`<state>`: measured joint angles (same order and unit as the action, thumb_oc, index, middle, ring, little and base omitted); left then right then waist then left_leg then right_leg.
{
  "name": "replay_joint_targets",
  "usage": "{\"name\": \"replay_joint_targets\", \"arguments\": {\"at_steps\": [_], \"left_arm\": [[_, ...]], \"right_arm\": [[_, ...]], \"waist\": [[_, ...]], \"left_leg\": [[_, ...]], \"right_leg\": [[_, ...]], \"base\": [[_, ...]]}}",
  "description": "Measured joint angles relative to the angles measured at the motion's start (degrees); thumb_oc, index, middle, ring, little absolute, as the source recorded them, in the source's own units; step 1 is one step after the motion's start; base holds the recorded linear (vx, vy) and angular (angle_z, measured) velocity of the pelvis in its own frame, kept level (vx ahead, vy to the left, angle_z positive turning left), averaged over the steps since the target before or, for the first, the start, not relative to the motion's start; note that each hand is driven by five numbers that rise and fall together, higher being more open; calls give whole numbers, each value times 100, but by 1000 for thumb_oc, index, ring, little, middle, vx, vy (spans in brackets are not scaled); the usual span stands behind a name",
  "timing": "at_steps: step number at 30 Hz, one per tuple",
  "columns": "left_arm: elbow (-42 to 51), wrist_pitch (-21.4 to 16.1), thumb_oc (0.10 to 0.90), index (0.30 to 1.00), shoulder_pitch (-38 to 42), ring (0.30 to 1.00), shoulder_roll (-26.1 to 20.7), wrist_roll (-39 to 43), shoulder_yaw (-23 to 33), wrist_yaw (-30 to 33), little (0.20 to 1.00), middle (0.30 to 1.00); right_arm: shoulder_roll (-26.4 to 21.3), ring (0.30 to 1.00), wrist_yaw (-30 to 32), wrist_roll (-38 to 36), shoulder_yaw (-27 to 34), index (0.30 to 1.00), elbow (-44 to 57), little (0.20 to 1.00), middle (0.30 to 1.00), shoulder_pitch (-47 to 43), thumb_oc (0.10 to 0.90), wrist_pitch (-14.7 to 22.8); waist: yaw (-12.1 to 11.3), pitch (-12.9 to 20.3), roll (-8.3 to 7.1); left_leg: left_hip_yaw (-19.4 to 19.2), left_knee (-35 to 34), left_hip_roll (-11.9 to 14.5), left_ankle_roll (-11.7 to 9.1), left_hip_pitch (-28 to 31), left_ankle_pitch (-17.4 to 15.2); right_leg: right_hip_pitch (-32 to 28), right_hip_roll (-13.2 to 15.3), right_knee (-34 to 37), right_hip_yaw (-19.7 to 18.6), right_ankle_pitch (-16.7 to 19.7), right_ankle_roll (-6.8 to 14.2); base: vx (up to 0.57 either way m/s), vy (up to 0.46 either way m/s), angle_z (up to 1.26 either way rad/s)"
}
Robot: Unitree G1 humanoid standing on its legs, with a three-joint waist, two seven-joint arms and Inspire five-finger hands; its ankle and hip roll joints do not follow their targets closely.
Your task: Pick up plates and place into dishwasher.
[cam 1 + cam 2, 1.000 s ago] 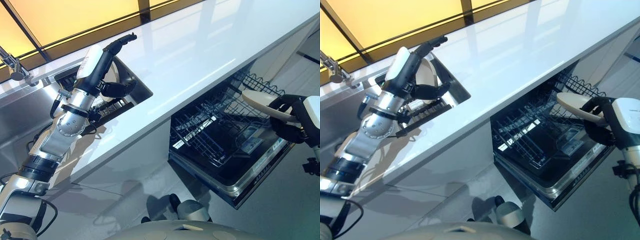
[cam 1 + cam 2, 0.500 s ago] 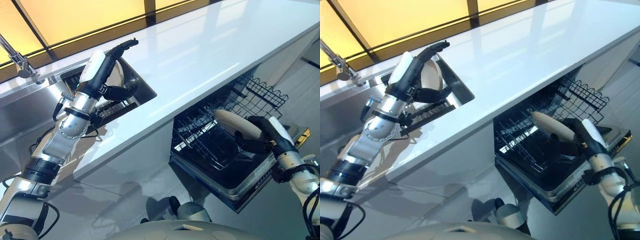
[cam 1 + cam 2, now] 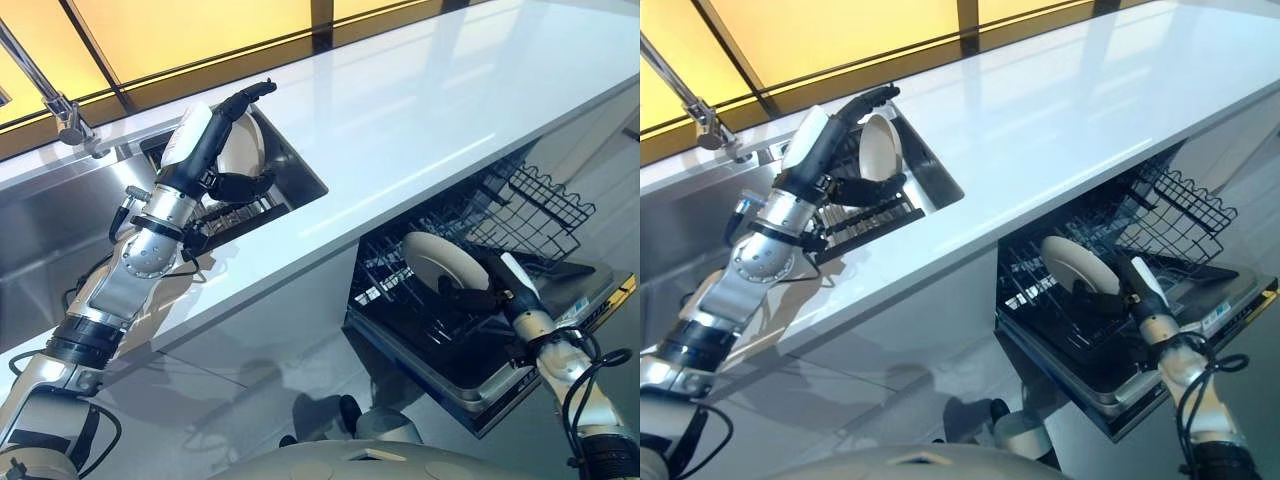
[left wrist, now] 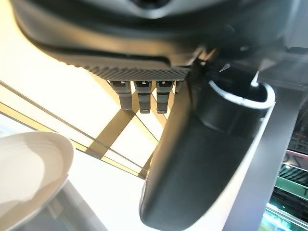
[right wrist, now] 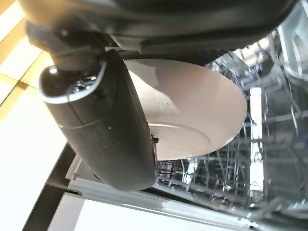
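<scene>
My right hand (image 3: 484, 296) is shut on the rim of a white plate (image 3: 438, 262), with the thumb (image 5: 103, 127) lying across its face (image 5: 192, 108). I hold it tilted above the dishwasher's lower rack (image 3: 545, 205). At the sink, a second white plate (image 3: 878, 148) stands upright in a dark dish rack (image 3: 238, 212). My left hand (image 3: 203, 148) hovers by that plate, open, its fingers straight over the top edge and the thumb spread below. In the left wrist view the plate (image 4: 29, 168) lies past the fingers, apart from them.
The dishwasher door (image 3: 595, 290) hangs open under the white countertop (image 3: 420, 110), with the rack pulled out over it. A steel sink (image 3: 50, 230) and its faucet (image 3: 60, 100) sit to the left. Amber window panes run along the counter's back.
My right hand has carried the plate from above the open door down and left to above the lower rack, turning its face more towards my head cameras. The left hand has stayed by the sink plate.
</scene>
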<state>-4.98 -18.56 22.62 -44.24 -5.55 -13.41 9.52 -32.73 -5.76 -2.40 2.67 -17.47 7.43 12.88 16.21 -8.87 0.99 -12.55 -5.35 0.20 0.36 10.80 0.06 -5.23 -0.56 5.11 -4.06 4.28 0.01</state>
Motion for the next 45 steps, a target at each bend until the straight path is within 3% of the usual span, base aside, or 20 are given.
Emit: {"name": "replay_joint_targets", "arguments": {"at_steps": [8, 12, 22, 27, 38, 39, 40, 41, 42, 45], "left_arm": [[35, 93, 800, 900, 6, 900, 0, 50, -124, 3, 900, 900], [154, 112, 800, 900, 101, 900, 0, 121, -358, 5, 900, 900], [243, 119, 800, 900, 295, 900, -11, 333, -491, 20, 900, 900], [244, 230, 800, 900, 562, 900, -11, 444, -669, 21, 900, 900], [245, 229, 800, 900, 678, 900, -11, 444, -716, 20, 900, 900], [245, 229, 800, 900, 683, 900, -11, 445, -716, 20, 900, 900], [245, 230, 800, 900, 688, 900, -11, 445, -718, 20, 900, 900], [245, 229, 800, 900, 693, 900, -11, 445, -720, 20, 900, 900], [245, 229, 800, 900, 703, 900, -11, 445, -723, 20, 900, 900], [245, 229, 800, 900, 705, 900, -10, 445, -731, 20, 900, 900]], "right_arm": [[105, 300, 302, -345, -307, 300, -567, 200, 300, -266, 100, -240], [287, 300, 444, -802, -419, 300, -809, 200, 300, -581, 100, -568], [296, 300, 696, -1463, -797, 300, -1757, 200, 300, -1262, 100, -1088], [295, 300, 754, -1490, -824, 300, -1944, 200, 300, -1499, 100, -1308], [292, 300, 791, -1489, -1105, 300, -2189, 200, 300, -2102, 100, -1529], [292, 411, 820, -1489, -1143, 411, -2190, 329, 411, -2140, 229, -1529], [292, 691, 829, -1488, -1149, 691, -2190, 656, 691, -2154, 556, -1529], [292, 834, 834, -1488, -1153, 834, -2190, 823, 834, -2162, 723, -1529], [292, 900, 836, -1486, -1167, 900, -2190, 900, 900, -2168, 800, -1529], [290, 900, 839, -1421, -1268, 900, -2187, 900, 900, -2171, 800, -1530]], "waist": [[-92, 0, 0], [-106, 1, -1], [-385, 6, 6], [-502, 7, 8], [-533, 9, 11], [-535, 9, 12], [-538, 9, 12], [-542, 9, 12], [-549, 10, 13], [-550, 11, 15]], "left_leg": [[32, 0, -12, 14, -3, 12], [81, 0, -22, 21, -3, 24], [186, -1, -26, 23, 42, 63], [242, -1, -34, 28, 32, 86], [344, 0, -34, 26, 50, 109], [347, -1, -34, 27, 51, 110], [349, -1, -34, 27, 51, 111], [351, -1, -34, 27, 51, 112], [351, -1, -33, 24, 50, 114], [352, 0, -32, 23, 49, 116]], "right_leg": [[-18, 20, 0, 27, 0, 0], [-35, 33, 1, 73, 0, 0], [-121, 47, 4, 187, -2, -1], [-136, 62, 4, 251, -1, -2], [-193, 67, 7, 328, -2, -3], [-196, 67, 7, 330, -2, -4], [-196, 68, 7, 330, -2, -4], [-196, 68, 7, 330, -2, -4], [-196, 67, 7, 332, -2, -4], [-196, 66, 7, 335, -2, -4]], "base": [[-1, -1, 0], [-12, -4, 6], [-14, -5, 5], [-26, -11, 6], [-4, -3, 3], [0, 0, 0], [0, 0, 0], [0, 0, 0], [0, 0, 0], [0, 0, 0]]}}
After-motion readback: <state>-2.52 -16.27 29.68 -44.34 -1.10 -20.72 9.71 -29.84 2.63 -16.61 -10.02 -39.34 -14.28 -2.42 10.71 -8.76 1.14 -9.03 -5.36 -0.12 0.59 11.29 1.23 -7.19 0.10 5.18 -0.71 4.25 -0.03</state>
